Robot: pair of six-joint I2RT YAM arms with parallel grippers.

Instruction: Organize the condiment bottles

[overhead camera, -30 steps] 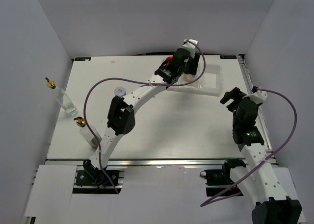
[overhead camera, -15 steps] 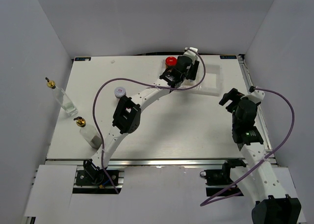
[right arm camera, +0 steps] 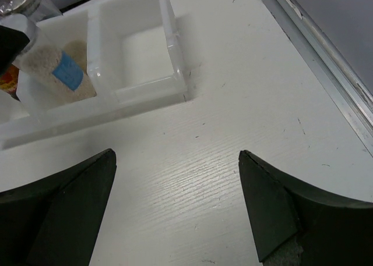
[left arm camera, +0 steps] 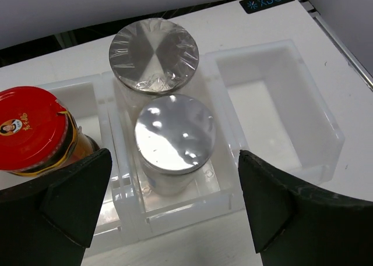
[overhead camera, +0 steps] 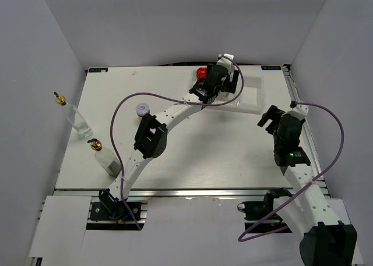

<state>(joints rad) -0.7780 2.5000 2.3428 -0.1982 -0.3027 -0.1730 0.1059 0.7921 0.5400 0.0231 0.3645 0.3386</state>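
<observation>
In the left wrist view the white tray [left arm camera: 291, 112] holds a red-capped jar [left arm camera: 32, 129] in its left compartment. Two silver-capped bottles [left arm camera: 175, 132] [left arm camera: 154, 55] stand one behind the other in the middle compartment. My left gripper [left arm camera: 175, 213] hangs open over the nearer one, fingers well apart from it. From above, the left gripper [overhead camera: 220, 80] sits over the tray [overhead camera: 247, 98]. A pale-lidded jar [overhead camera: 142, 109] and two tall gold-capped bottles [overhead camera: 74, 119] [overhead camera: 105, 158] stand at the left. My right gripper [right arm camera: 178, 208] is open over bare table.
The tray's right compartment [left arm camera: 274, 112] holds nothing. The table's metal rail [right arm camera: 326, 56] runs close along the right of my right gripper [overhead camera: 274, 116]. The left arm's purple cable [overhead camera: 125, 112] loops over the middle of the table.
My left gripper shifted right over the tray's middle compartment and its jaws opened wide. The red-capped jar is now uncovered. The right arm edged slightly left.
</observation>
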